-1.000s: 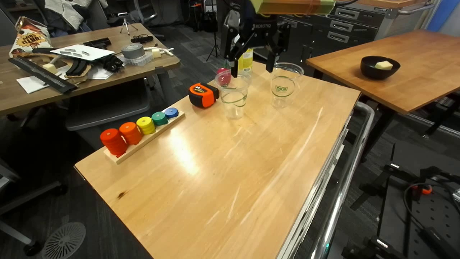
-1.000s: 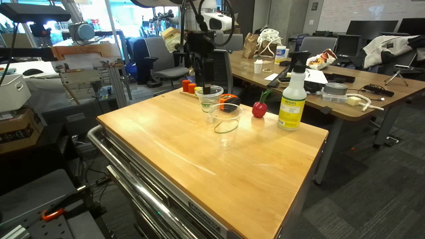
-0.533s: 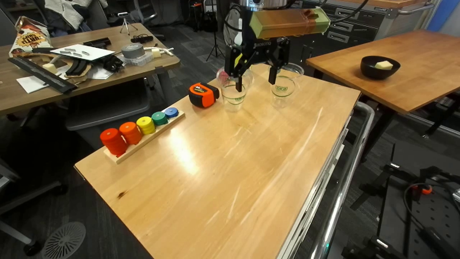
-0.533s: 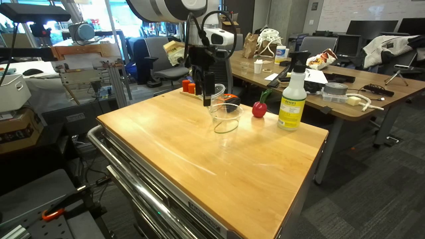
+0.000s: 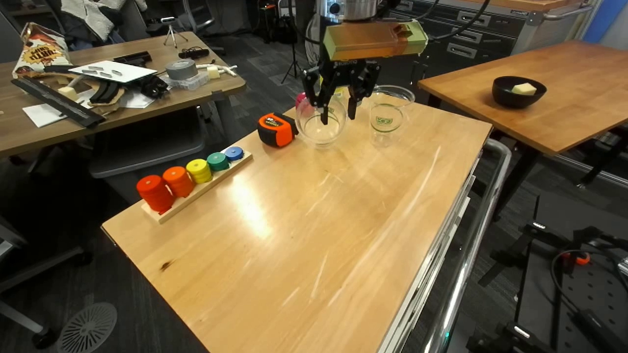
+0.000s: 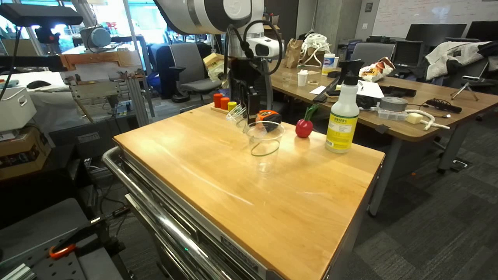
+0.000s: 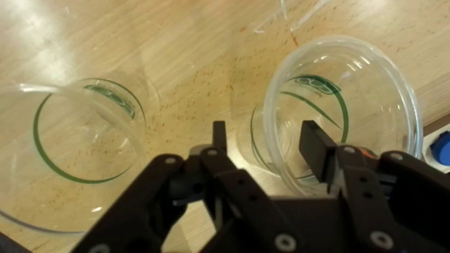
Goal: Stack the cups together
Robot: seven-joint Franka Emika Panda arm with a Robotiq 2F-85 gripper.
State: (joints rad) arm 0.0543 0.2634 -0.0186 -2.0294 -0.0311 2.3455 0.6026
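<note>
The tool [image 5: 338,117] stands spread, one finger [image 7: 314,147] at the mouth of a tilted cup [image 5: 314,131], another cup [image 5: 387,117] upright nearby.

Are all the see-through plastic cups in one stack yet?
No, the wrist view shows pale wooden tabletop between one clear, round-rimmed plastic cup and another such cup.

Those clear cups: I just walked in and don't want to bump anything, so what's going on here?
A robot arm seems to be stacking them. Its open gripper has one finger at or inside the mouth of a tilted cup near the orange tape measure, the other outside it. Nothing looks clamped. A second cup stands upright, apart, not stacked with it. Whether the tilted one is several nested cups, I can't tell.
</note>
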